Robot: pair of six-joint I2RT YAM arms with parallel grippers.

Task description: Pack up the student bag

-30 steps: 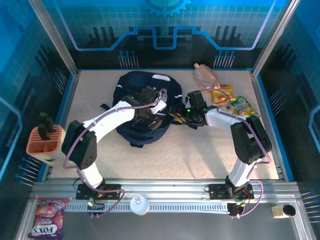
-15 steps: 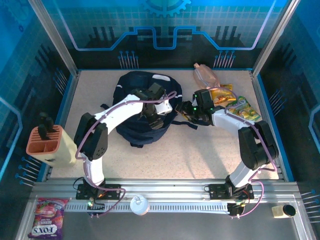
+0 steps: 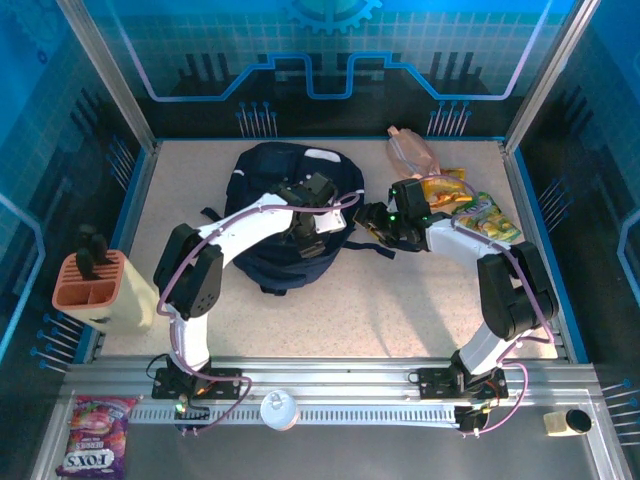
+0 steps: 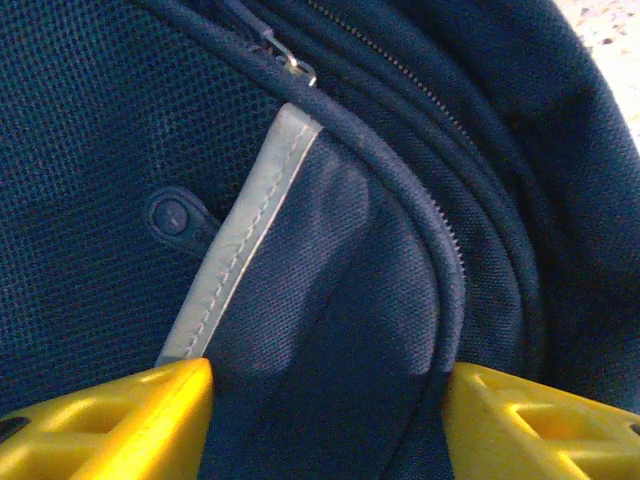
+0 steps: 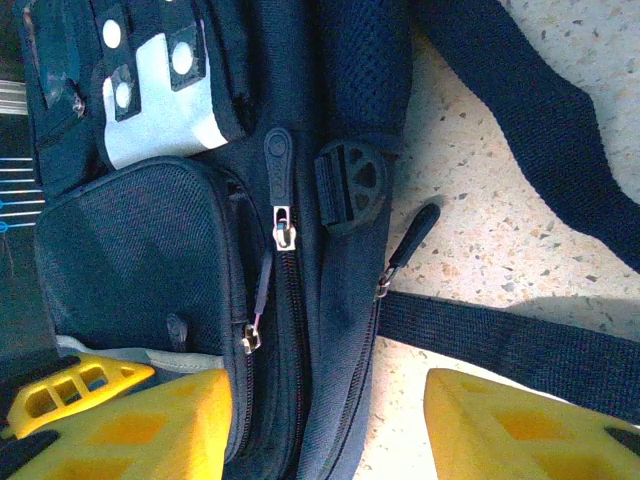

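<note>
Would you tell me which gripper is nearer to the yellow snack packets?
Right. The right gripper is beside the student bag, near the snack packets; the left gripper is farther, over the bag.

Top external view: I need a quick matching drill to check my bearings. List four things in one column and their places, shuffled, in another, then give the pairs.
Things:
1. student bag
2. orange holder
3. snack packets
4. purple candy bag

Places:
a. left corner of the front ledge
b. middle of the table, toward the back
c. table's right side, near the back
d. by the table's left edge

Pairs: 1-b, 2-d, 3-c, 4-a
</note>
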